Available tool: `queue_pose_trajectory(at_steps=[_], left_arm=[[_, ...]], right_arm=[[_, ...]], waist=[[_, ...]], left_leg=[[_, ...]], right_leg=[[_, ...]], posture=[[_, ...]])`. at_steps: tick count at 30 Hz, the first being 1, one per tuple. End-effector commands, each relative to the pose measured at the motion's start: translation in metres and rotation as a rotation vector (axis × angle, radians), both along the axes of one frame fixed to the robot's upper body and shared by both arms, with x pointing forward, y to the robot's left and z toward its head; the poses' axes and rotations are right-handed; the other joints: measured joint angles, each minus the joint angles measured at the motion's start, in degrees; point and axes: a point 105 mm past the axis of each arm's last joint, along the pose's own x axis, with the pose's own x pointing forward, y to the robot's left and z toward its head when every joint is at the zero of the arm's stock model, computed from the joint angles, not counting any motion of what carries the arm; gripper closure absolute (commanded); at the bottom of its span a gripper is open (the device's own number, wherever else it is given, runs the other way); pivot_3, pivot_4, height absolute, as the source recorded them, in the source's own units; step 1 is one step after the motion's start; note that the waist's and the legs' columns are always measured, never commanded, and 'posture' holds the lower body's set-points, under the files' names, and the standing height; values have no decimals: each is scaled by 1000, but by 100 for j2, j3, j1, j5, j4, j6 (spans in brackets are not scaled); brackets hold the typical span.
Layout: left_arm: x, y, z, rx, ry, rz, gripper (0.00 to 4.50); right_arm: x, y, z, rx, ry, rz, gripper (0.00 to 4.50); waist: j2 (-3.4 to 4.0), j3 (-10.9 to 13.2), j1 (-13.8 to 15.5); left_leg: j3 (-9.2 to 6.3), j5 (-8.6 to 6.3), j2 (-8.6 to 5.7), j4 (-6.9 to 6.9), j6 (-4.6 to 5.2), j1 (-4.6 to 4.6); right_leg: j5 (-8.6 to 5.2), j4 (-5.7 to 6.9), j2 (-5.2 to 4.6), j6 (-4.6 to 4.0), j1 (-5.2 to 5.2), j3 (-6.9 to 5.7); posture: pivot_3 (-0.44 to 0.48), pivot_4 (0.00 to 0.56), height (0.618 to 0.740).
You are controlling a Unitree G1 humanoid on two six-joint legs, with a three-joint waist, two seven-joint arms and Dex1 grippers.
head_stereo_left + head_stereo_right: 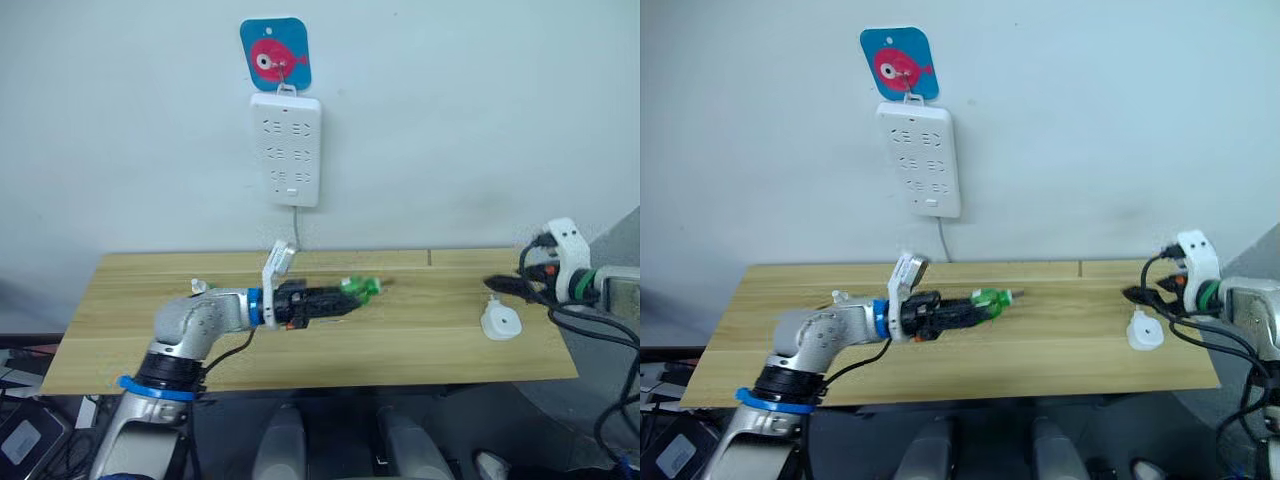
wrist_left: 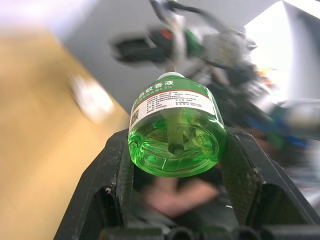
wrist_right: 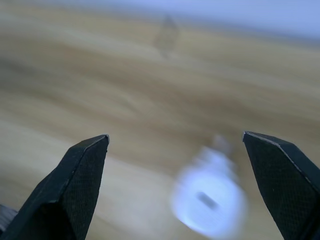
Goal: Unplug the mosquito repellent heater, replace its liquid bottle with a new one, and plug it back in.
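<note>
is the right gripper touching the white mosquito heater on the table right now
Apart. In the right wrist view the right gripper is open, and the mosquito repellent heater lies on the table between the fingers, bare wood separating it from each.

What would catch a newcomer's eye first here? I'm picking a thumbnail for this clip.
The bright green liquid bottle, clamped between the left gripper's black fingers above the middle of the wooden table. Next, the white power strip hanging on the wall under a blue card with a pink fish. Last, the small white mosquito repellent heater lying on the table's right side, just below the open right gripper.
</note>
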Motion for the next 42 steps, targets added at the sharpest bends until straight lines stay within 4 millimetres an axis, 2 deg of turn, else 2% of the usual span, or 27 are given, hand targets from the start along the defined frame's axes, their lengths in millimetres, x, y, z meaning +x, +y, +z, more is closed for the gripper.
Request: queue_pose_trajectory(at_steps=[1,5,10,16,23,26,34,35,40,41,42], left_arm=[[15,-9,16,42,-332,137,2302],[22,-20,23,25,-467,228,2302],[22,-32,25,15,-527,248,2302],[15,-41,30,-15,-535,224,2302],[8,-42,29,-14,-535,202,2302],[8,-42,29,-15,-532,201,2302],[4,-48,30,-28,-527,184,2302],[4,-48,30,-29,-526,183,2302],[3,-47,28,-18,-516,180,2302],[4,-46,27,-13,-515,181,1545],[4,-45,26,0,-520,175,1287]], right_arm=[[-15,23,36,283,-106,-12,41],[-33,65,38,439,-161,56,41],[-34,96,34,554,-130,16,41],[-25,106,34,586,-98,-61,41],[-21,110,41,629,-89,-86,41],[-25,114,40,625,-65,-65,598],[-27,119,45,651,-14,-50,3453],[-26,119,46,660,-9,-54,3674],[-29,118,46,682,15,-63,3680],[-30,117,46,687,20,-65,3680],[-30,116,45,687,22,-76,3680]], waist=[[5,2,1],[10,0,36],[10,0,4],[14,-3,-21],[14,-4,-26],[14,-4,-27],[13,-4,-78],[13,-4,-87],[12,-4,-101],[12,-4,-102],[12,-4,-103]], left_leg=[[0,0,-1,-2,0,0],[-1,-1,-3,-8,-1,-4],[8,-3,-7,-7,-3,-11],[3,-2,-5,-4,-2,-8],[1,-2,-5,-9,-2,-10],[2,-2,-6,-9,-2,-10],[1,-2,-5,-7,-2,-10],[3,-2,-5,-8,-2,-10],[-1,-2,-5,-9,-2,-11],[-1,-2,-5,-9,-2,-10],[0,-2,-5,-8,-2,-11]], right_leg=[[1,3,0,-1,-1,2],[1,-3,-1,0,-4,-1],[0,-9,-6,3,-8,5],[2,-3,-3,4,-7,0],[1,-5,-3,3,-8,-3],[1,-6,-3,4,-7,-1],[1,-7,-2,3,-6,0],[1,-7,-2,3,-7,2],[0,-7,-2,3,-7,-1],[0,-7,-2,3,-7,-1],[0,-7,-2,3,-7,0]], posture=[[177,211,740],[168,204,740],[164,200,740],[169,186,740],[175,184,740],[175,184,740],[171,187,740],[171,188,740],[171,189,740],[172,189,740],[172,189,740]])
